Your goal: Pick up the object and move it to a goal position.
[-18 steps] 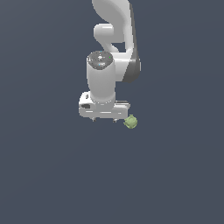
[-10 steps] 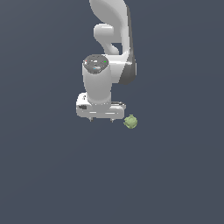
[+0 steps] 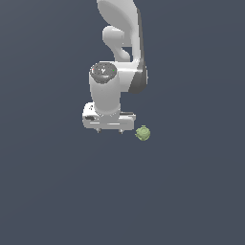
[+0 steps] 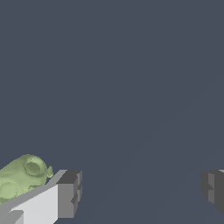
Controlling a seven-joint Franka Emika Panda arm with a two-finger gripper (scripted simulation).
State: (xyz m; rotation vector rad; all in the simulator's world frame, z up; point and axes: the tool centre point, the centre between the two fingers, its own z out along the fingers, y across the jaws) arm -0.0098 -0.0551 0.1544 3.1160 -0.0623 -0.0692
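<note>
1. The white Panda arm (image 3: 122,43) comes down from the top of the exterior view, its wrist pointing straight at the dark grey floor (image 3: 57,191).
2. The gripper (image 3: 109,130) hangs at the end of the wrist, with two short fingertips (image 3: 98,130) poking out below the white gripper body.
3. In the wrist view the jaws stand wide apart — one grey pad (image 4: 68,194) on one side, the other pad (image 4: 213,189) at the far edge of the frame, and only bare floor between them. The claw is open and holds nothing.
4. The object (image 3: 142,133) — a small, roughly round, light-green thing with darker patches — lies on the floor just beside the gripper, at the exterior view's right of it.
5. In the wrist view the object (image 4: 19,177) sits outside the finger gap, partly hidden behind the nearer finger; a ring-shaped dimple shows on its surface.
6. Whether the object touches the gripper cannot be told.
</note>
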